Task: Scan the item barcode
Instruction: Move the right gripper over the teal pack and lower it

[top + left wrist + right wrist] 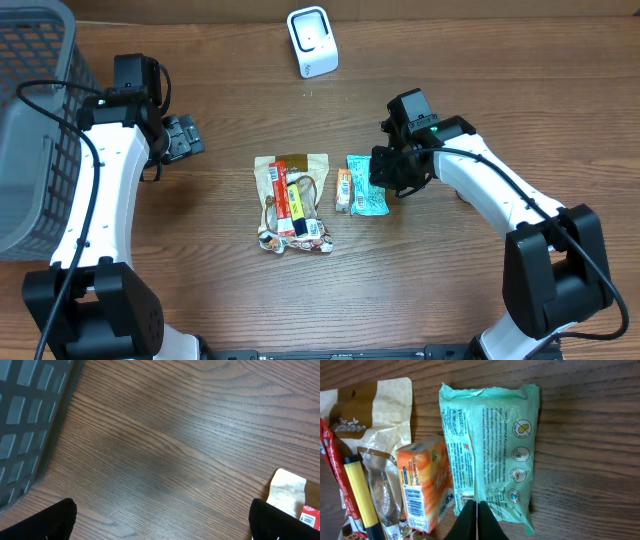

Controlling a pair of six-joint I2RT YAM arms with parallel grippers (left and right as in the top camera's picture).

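Figure: layout referenced to the white scanner (312,42). The green packet (490,450) lies flat on the table (470,70), on the robot's side of the scanner and slightly to its right, with an orange pack (422,485) just beside it. My right gripper (476,510) is closed tight at the packet's edge; I cannot tell whether it pinches the film. My left gripper (186,137), left of the scanner, is spread wide.

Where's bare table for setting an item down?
Bare wood between scanner and brown pouch, and along the front edge below the pouch. Crowded at centre: green packet, orange box and pouch lie side by side, right gripper at the packet.
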